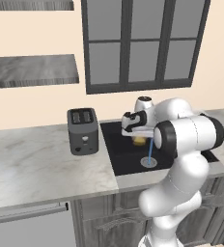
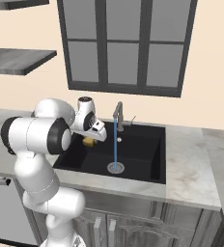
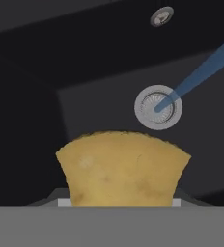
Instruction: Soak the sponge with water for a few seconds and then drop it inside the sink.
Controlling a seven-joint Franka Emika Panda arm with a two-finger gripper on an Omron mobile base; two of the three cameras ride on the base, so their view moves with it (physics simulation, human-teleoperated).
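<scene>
Gripper: the gripper (image 2: 90, 140) is clamped on the sponge (image 3: 122, 169), hanging over the black sink (image 2: 147, 161), above its left part in the right base view.
Sponge: yellow-orange, held in the air above the basin floor; in the hand view it bulges out at 6 o'clock, touching nothing but the fingers, which it hides.
Water: a thin blue stream (image 2: 116, 144) runs straight down from the faucet (image 2: 118, 113) onto the drain (image 2: 116, 167). In the hand view it enters at 2 o'clock and ends on the drain (image 3: 158, 107), which lies at about 1 o'clock from the sponge.
Gap: sponge and stream are near each other but apart; from these views the sponge looks dry.
Step in hand: carrying the sponge sideways into the stream.
How to do it well: judging by the right base view, move the hand toward 3 o'clock until the stream lands on the exposed front of the sponge, not on the fingers. Keep the height as it is, under the spout and over the drain, and keep the grip firm while holding there.
Risk: stopping short would leave the sponge beside the water; going too high could knock the faucet.
Nearby: a dark toaster (image 1: 82, 130) stands on the counter (image 1: 41, 164) at 9 o'clock of the sink, well clear.
</scene>
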